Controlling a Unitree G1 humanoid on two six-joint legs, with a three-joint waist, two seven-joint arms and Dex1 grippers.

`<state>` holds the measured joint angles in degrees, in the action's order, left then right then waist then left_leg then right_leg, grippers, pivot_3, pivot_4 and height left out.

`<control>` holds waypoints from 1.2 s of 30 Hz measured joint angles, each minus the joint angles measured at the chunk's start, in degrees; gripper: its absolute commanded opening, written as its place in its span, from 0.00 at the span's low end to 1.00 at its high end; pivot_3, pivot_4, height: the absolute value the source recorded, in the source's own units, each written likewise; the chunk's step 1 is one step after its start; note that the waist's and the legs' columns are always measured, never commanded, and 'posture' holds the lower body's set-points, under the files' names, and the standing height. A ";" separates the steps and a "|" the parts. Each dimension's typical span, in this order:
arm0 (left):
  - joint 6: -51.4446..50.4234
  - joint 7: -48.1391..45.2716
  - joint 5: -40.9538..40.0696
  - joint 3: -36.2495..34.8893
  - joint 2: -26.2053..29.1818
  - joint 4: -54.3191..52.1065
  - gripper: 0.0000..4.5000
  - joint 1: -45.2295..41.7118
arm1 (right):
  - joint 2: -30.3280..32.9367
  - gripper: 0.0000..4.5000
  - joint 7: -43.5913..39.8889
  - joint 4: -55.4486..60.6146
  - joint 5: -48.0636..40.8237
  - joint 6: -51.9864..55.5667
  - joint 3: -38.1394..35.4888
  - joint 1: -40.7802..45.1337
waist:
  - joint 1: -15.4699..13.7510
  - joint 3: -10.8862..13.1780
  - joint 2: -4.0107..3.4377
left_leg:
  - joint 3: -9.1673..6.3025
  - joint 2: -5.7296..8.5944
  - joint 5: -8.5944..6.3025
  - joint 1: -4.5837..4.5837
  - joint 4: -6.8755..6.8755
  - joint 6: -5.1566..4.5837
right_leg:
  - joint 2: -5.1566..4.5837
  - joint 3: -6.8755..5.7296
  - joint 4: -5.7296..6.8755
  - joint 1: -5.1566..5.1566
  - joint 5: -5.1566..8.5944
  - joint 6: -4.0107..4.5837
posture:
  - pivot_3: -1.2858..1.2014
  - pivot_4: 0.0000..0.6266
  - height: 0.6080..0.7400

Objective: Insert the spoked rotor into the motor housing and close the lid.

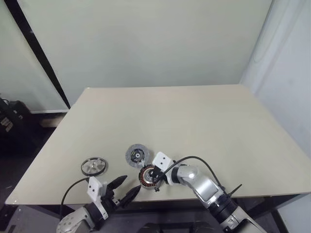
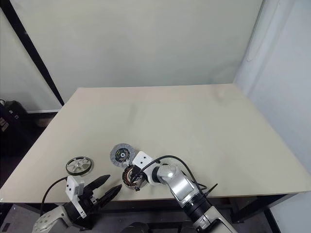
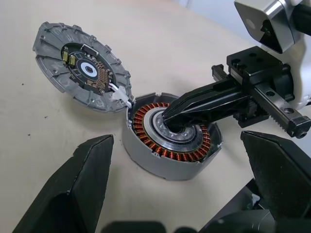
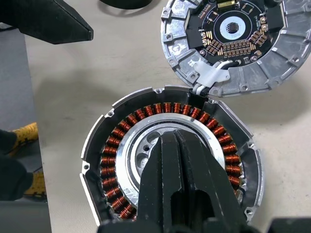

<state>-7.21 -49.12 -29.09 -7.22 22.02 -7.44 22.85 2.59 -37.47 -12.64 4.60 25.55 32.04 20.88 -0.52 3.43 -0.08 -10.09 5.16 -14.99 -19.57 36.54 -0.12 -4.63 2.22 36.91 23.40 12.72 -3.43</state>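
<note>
Beige tabletop (image 1: 194,121) meets pale walls (image 1: 146,39) behind.

Spoked rotor (image 1: 94,166) lies left of motor housing (image 1: 149,176).

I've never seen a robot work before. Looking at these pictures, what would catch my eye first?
Probably the motor housing near the table's front edge: a ring of copper windings, with the right gripper's shut black fingers poked into its silver hub. Its lid lies open just behind it, circuit board up, joined by a white wire. To the left sits the shiny spoked rotor, and the left gripper hovers open in front.
</note>
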 measured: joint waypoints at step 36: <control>0.00 -0.03 0.18 0.31 -0.40 0.00 1.00 -0.63 | 1.61 0.00 -1.12 3.21 -0.10 2.69 0.90 -0.64 | -0.01 -0.01 0.00 | 0.01 -0.02 -0.02 0.00 0.01 0.03 | 0.05 0.00 0.00 0.01 -0.02 0.04 | 0.52 0.00 1.00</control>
<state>-7.21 -49.14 -28.91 -6.91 21.62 -7.44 22.22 4.20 -38.59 -9.43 4.50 28.24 32.94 20.24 -0.54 3.42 -0.08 -10.08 5.14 -15.01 -19.57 36.55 -0.09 -4.58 2.22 36.90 23.41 12.69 -3.39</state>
